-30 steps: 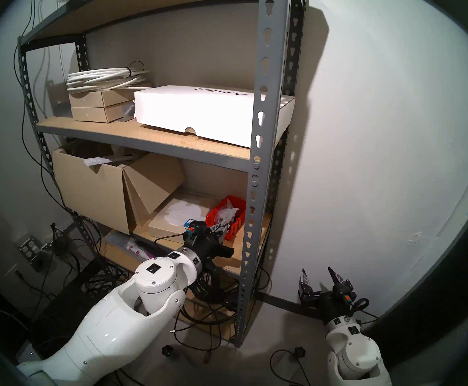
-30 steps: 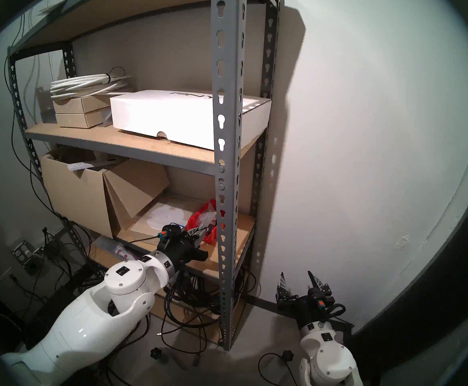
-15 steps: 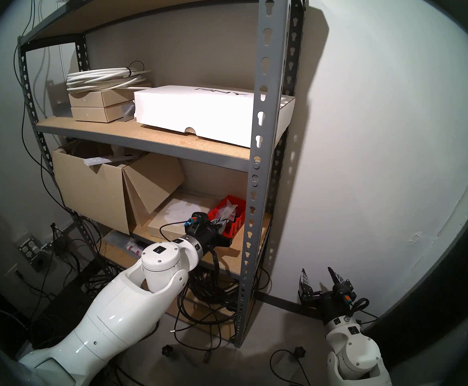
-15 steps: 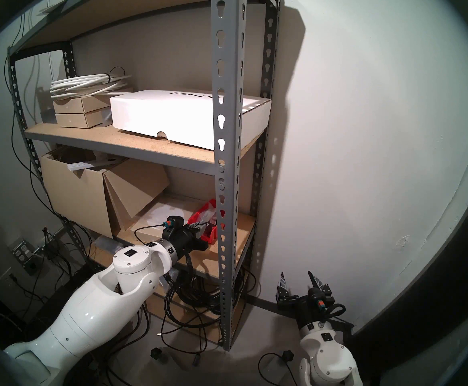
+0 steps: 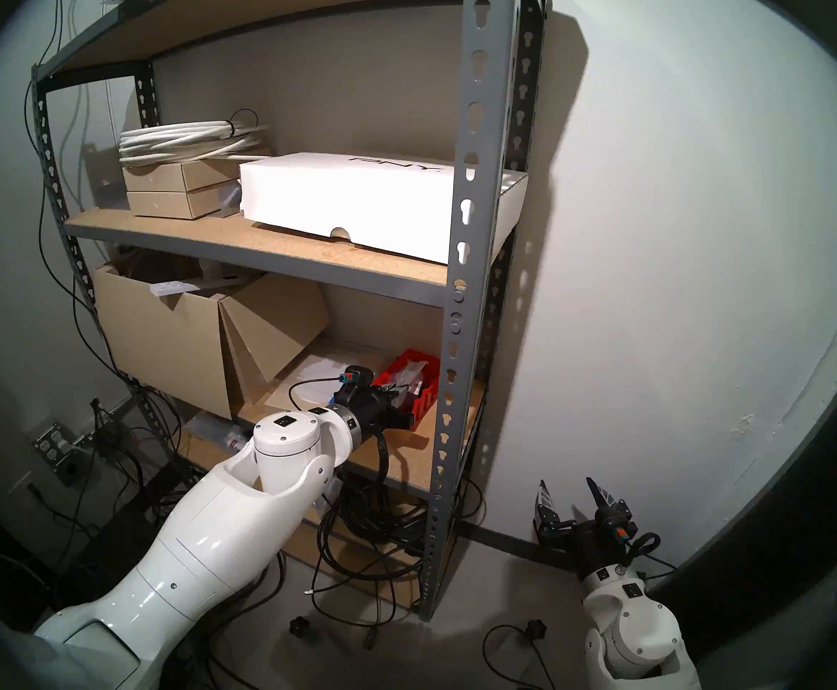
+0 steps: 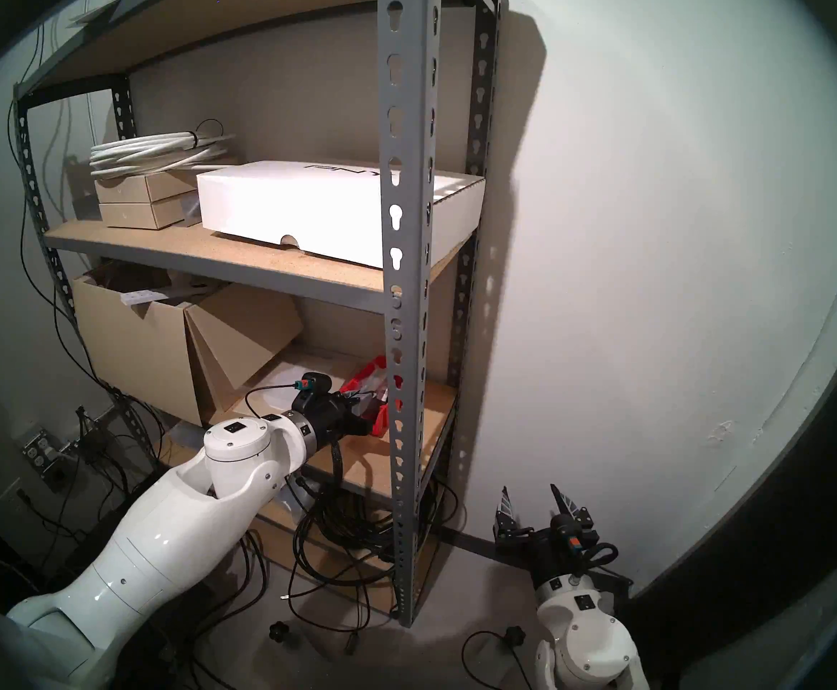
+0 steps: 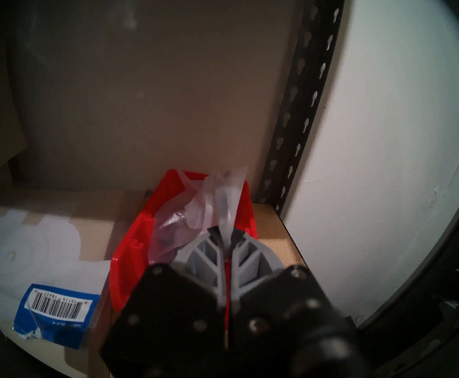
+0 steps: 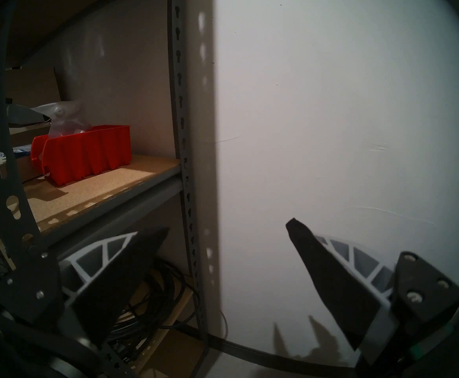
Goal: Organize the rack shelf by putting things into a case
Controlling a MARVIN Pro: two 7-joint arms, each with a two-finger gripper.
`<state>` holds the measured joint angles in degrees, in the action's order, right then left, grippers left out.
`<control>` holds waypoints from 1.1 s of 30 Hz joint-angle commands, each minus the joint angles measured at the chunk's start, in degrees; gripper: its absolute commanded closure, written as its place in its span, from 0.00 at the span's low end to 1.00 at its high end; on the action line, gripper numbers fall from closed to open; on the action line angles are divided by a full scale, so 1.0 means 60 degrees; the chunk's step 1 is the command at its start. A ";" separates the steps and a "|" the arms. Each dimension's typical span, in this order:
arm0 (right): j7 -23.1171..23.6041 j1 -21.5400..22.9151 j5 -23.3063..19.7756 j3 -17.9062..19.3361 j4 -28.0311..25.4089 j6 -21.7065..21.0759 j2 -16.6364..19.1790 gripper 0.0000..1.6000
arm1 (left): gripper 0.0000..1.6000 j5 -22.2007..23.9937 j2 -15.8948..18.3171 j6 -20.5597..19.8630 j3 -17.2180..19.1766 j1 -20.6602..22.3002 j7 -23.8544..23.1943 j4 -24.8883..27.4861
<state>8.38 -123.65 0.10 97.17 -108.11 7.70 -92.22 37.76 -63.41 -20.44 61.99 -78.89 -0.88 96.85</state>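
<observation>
**Left gripper holds the bag over the red bin**

The left gripper (image 7: 225,239) is pinched tight on the top edge of a small clear plastic bag (image 7: 195,216) with little dark and silvery parts inside. The bag hangs over the open top of the small red plastic bin with ribbed sides (image 7: 130,249); its lower part sits within the bin's walls, though whether it rests on the bottom cannot be told. From the right wrist view the crumpled bag (image 8: 64,118) rises above the rim of the bin (image 8: 86,156).

The bin stands toward the right end of the tan particleboard rack shelf with its grey metal edge (image 5: 406,460), near the far right upright of the rack. Just left of the bin lies a flat tan cardboard box with a white label (image 7: 45,233), and on it a blue packet with a barcode (image 7: 56,314). Farther left stands a large brown cardboard box with open flaps (image 5: 167,345).

The right gripper (image 5: 573,500) is off to the right of the rack, low by the white wall (image 5: 680,226), its fingers spread wide apart with nothing between them.
</observation>
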 commanded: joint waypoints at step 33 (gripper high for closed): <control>0.0000 0.0007 -0.0001 0.0000 -0.0201 0.0021 0.0001 0.00 | 0.53 -0.0234 -0.0485 -0.0463 -0.0178 0.0705 0.0159 -0.0473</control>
<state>8.38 -123.65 0.10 97.17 -108.11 7.70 -92.22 35.75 -66.08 -24.28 59.98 -74.75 0.27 92.22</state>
